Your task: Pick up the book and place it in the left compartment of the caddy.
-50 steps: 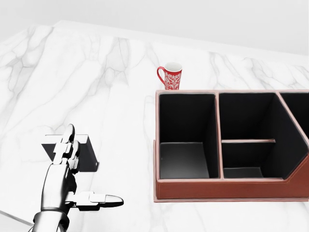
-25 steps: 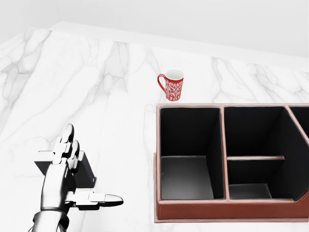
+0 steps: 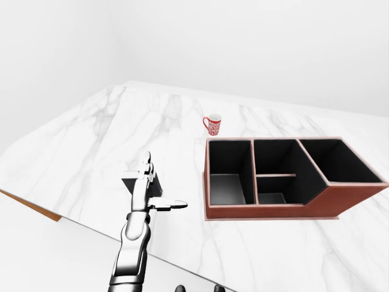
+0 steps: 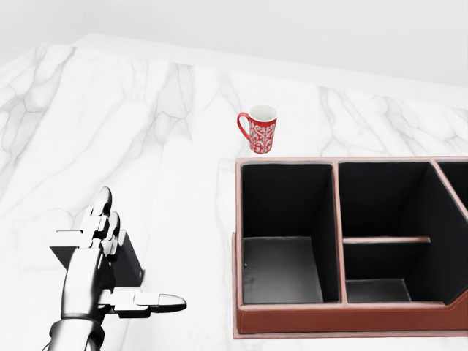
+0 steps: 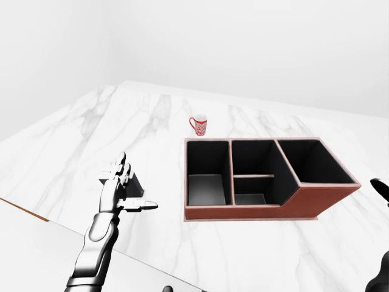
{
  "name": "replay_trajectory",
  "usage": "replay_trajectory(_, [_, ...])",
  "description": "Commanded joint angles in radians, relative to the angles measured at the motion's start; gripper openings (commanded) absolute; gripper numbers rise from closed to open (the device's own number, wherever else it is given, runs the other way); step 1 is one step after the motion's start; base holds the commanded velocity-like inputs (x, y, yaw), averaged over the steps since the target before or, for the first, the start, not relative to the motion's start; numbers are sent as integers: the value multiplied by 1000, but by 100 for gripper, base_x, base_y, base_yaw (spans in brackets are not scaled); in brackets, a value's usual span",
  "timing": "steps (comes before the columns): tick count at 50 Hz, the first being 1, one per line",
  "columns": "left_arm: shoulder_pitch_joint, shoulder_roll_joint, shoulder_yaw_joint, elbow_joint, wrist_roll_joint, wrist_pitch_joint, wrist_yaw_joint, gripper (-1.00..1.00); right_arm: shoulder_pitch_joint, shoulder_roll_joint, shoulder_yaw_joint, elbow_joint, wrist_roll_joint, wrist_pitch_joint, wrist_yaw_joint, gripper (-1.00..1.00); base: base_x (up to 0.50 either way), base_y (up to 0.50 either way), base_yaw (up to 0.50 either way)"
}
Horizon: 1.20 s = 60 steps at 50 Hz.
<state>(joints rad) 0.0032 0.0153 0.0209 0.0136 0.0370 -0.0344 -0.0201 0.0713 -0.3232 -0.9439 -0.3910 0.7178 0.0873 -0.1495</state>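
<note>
A white desk (image 4: 146, 110) veined in grey marble is seen. The caddy (image 4: 344, 322) is reddish-brown outside, black inside. The mug (image 4: 259, 130) is red with white patterning. The book (image 4: 131, 263) is dark grey.

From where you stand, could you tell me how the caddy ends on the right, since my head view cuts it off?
Observer: The caddy ends in a third, larger compartment behind a slanted divider.
Operator: Thank you. Where is my right hand?
Observer: Only a dark tip of the right hand shows at the right-eye view's right edge, apart from the caddy.
Operator: And how near is the table's edge?
Observer: The table ends below your left hand; the left arm crosses that edge.
</note>
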Motion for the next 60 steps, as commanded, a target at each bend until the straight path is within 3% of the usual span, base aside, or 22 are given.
replay_trajectory(1, [2, 0, -1, -1, 2, -1, -1, 100, 2, 1, -1, -1, -1, 0, 7, 100, 0, 0, 0])
replay_trajectory(19, [-3, 1, 0, 15, 2, -10, -4, 100, 1, 5, 2, 3, -14, 0, 11, 100, 0, 0, 0])
replay_trajectory(34, [1, -1, -3, -6, 3, 7, -2, 100, 2, 8, 9, 11, -18, 0, 22, 100, 4, 1, 0])
replay_trajectory(41, [-7, 1, 1, 17, 0, -7, -4, 100, -2, 5, 12, 9, -30, 0, 8, 100, 27, 9, 0])
replay_trajectory(48, [-1, 1, 1, 6, 2, -5, -2, 100, -6, 3, 14, 17, -37, 0, -1, 100, 15, 4, 0])
replay_trajectory(53, [-5, 5, 23, -12, 22, -31, 48, 100, -4, 6, 16, 9, -38, 0, -5, 100, 0, 0, 0])
replay_trajectory(54, [-3, 6, 28, -22, 34, -25, 66, 100, -3, 5, 12, 1, -24, 0, -5, 100, 0, 0, 0])
replay_trajectory(55, [-1, 7, 29, -35, 51, -43, 85, 100, -1, 6, 11, -2, -29, 0, -5, 100, 0, 0, 0])
replay_trajectory(56, [0, 6, 31, -40, 55, -45, 94, 100, -1, 7, 11, -2, -32, 0, -4, 100, 0, 0, 0])
replay_trajectory(57, [0, 6, 31, -40, 55, -45, 95, 100, -1, 7, 11, -2, -32, 0, -4, 100, 0, 0, 0])
replay_trajectory(58, [-4, 5, 44, -58, 88, -11, 145, 100, -4, 7, 11, 2, -29, 0, -3, 100, 0, 0, 0])
replay_trajectory(60, [-7, 6, 56, -68, 90, -12, 175, 100, -3, 7, 14, 4, -35, 0, -1, 100, 0, 0, 0])
